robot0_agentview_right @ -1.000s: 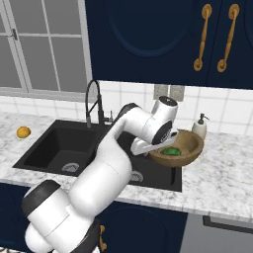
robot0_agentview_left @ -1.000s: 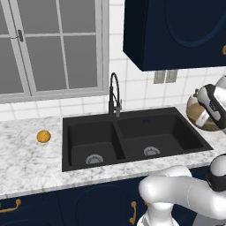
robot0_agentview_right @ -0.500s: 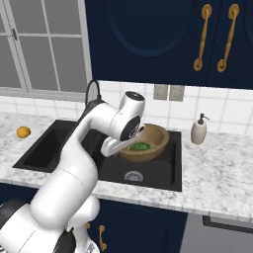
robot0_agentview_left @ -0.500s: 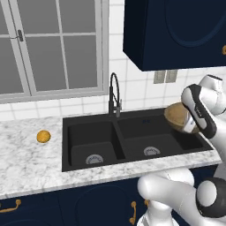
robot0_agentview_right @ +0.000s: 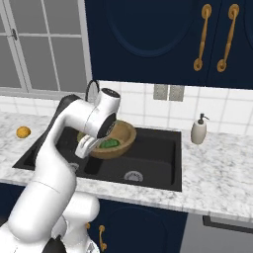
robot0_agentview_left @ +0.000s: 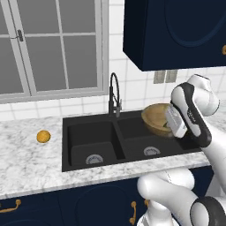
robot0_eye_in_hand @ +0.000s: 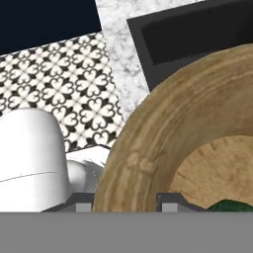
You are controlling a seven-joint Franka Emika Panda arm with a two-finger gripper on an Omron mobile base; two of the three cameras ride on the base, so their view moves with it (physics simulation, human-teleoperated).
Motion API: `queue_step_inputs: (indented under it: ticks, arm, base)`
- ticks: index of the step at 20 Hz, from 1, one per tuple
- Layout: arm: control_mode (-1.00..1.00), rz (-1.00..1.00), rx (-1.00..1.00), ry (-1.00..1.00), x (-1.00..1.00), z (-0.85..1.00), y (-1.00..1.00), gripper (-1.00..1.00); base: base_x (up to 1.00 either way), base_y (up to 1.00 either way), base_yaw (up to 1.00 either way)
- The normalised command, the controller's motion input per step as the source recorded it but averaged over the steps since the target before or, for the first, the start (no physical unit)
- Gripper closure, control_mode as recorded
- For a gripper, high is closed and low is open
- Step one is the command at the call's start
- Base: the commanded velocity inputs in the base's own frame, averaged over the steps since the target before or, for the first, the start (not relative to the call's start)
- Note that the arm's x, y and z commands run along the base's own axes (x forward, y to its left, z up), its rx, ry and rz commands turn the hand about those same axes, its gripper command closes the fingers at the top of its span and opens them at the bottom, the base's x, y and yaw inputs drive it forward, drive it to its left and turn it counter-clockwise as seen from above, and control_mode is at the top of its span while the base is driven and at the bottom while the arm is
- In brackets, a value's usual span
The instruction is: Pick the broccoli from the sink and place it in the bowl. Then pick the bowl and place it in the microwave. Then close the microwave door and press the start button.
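Faucet rises just behind held bowl.

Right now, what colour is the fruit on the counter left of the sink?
Orange; the fruit shows best in the left base view.

No lettering, label, brand, number or sign can be read on any surface in these three views.
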Motion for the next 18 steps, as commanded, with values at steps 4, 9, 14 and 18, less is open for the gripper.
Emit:
queue_step_inputs:
  ticks: [4, 9, 14, 18]
  arm:
    - [-1.00, 0.09, -0.05, -0.11, -0.17, 0.41, 0.44, 1.00]
    - [-1.00, 0.13, -0.02, -0.04, -0.35, 0.53, 0.39, 1.00]
    - [-1.00, 0.13, -0.05, -0.06, -0.39, 0.54, 0.24, 1.00]
    - [-1.00, 0.11, 0.00, -0.02, -0.42, 0.65, 0.03, 1.00]
  base:
    - [0.00, 0.00, 0.00]
    - [0.00, 0.00, 0.00]
    - [0.00, 0.00, 0.00]
    - [0.00, 0.00, 0.00]
